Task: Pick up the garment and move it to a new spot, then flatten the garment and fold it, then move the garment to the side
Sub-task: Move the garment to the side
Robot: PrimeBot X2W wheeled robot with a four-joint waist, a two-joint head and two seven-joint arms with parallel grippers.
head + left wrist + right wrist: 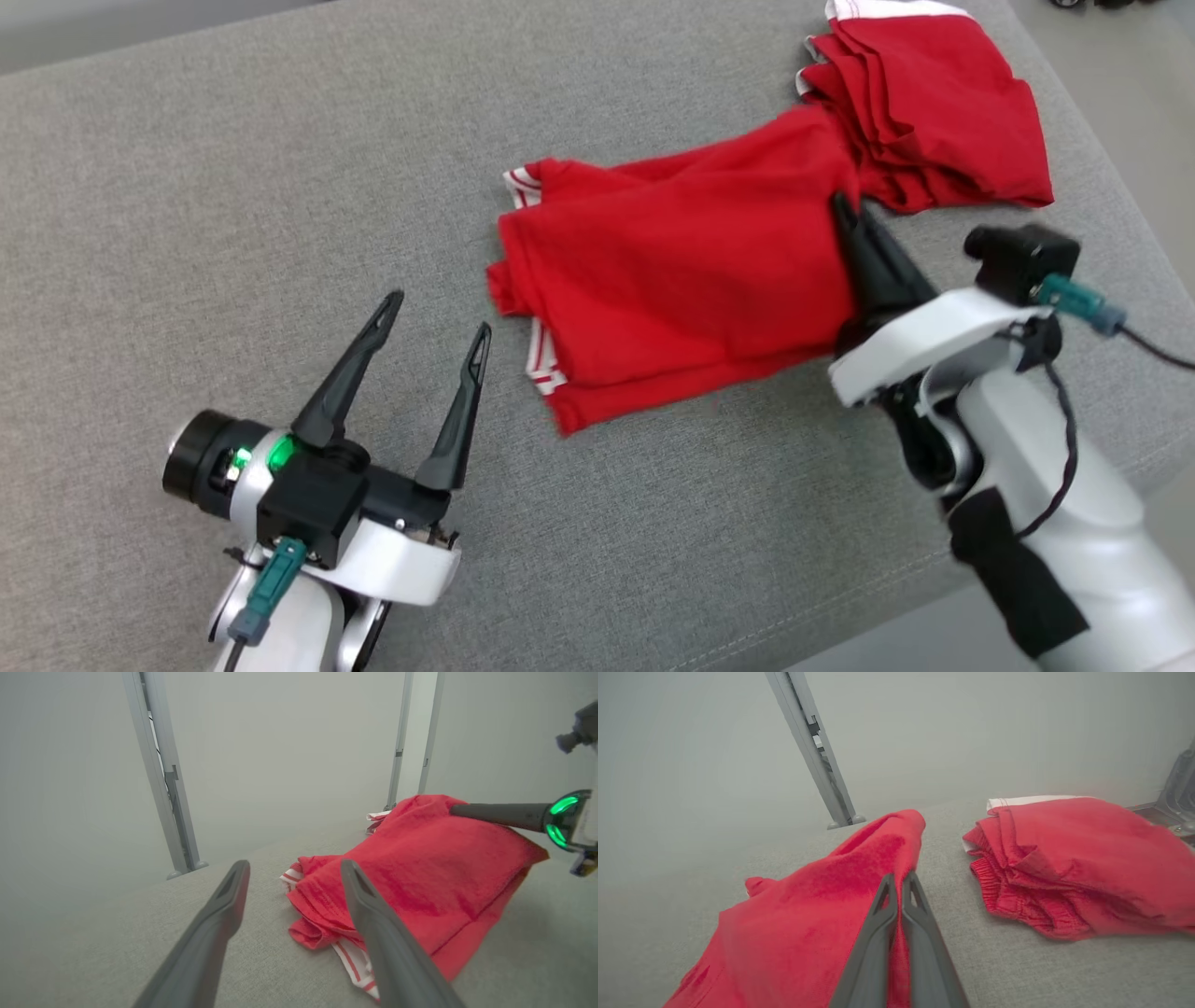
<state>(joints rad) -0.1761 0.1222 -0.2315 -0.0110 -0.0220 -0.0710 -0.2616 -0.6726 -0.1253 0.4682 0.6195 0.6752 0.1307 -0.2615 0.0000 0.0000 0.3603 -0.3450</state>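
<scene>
Holding left gripper [440,313] empty at 7 o'clock, fingers wide, and pinching red garment [672,271], likely soft, light and floppy, lying toward 1 o'clock on grey cushion [233,187], by its 3 o'clock edge in right gripper [843,207], fingers closed.

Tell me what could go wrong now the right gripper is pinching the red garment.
1. The right gripper is shut on one edge of the red garment while the left gripper hangs open and apart; a one-sided pull may bunch the layers.
2. The second red pile lies beside that pinched edge, near the rim of the grey cushion; moving that way could snag it or nudge it off.
</scene>
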